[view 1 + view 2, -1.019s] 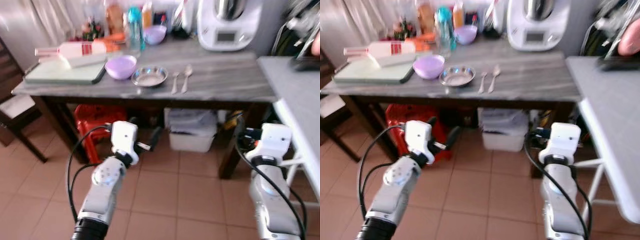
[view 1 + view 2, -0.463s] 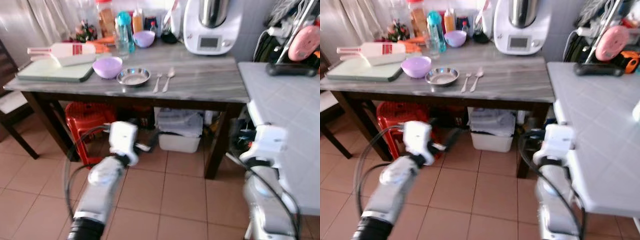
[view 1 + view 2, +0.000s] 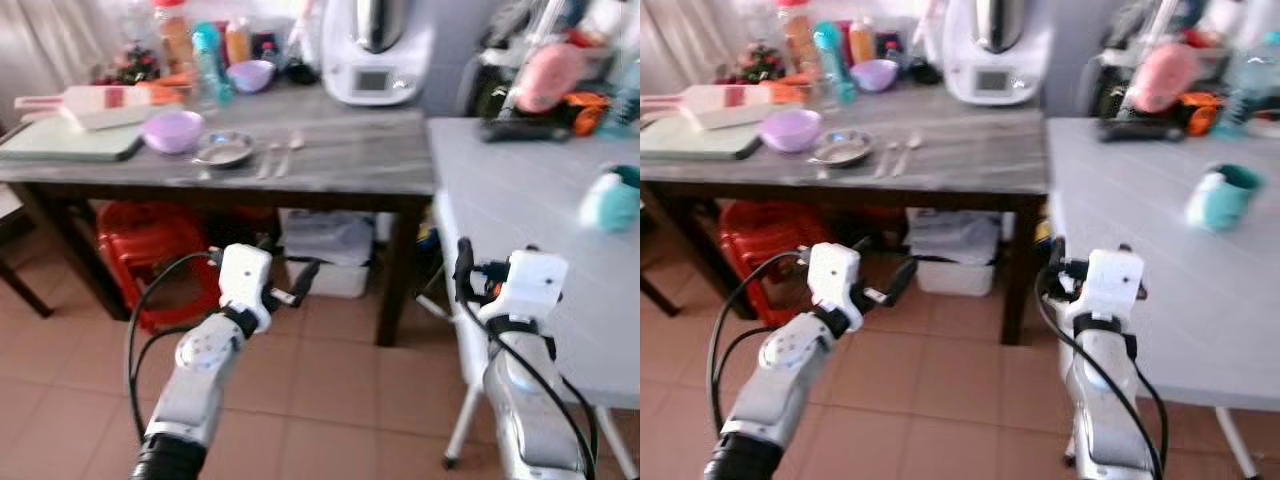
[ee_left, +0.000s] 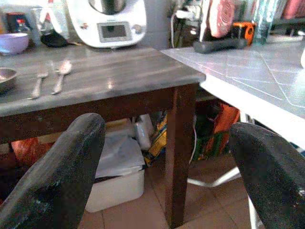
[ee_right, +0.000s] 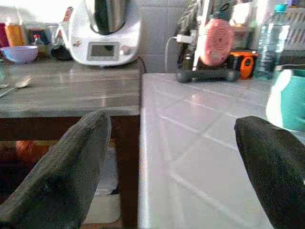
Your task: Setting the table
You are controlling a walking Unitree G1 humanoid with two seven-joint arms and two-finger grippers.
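A purple bowl (image 3: pixel 172 130), a steel bowl (image 3: pixel 224 149), a fork (image 3: pixel 266 160) and a spoon (image 3: pixel 290 150) lie in a row on the grey wooden table (image 3: pixel 350 160). To the right stands a white tiled table (image 3: pixel 520 190) with a teal mug (image 3: pixel 612 198) on it. My left gripper (image 4: pixel 167 143) is open and held just above table height, short of the grey table. At the same height beside the white table's near corner, my right gripper (image 5: pixel 174 138) is open too. Nothing sits between either pair of fingers.
A white kitchen machine (image 3: pixel 372 50), bottles and a second purple bowl (image 3: pixel 250 74) stand at the back of the grey table, a cutting board (image 3: pixel 70 140) at its left end. Beneath it are a red stool (image 3: pixel 165 260) and a white bin (image 3: pixel 325 250). The floor is tiled.
The camera has swung to the right, so the grey table has shifted left and the white tiled table with the teal mug has come into view. Both arms have moved with the camera.
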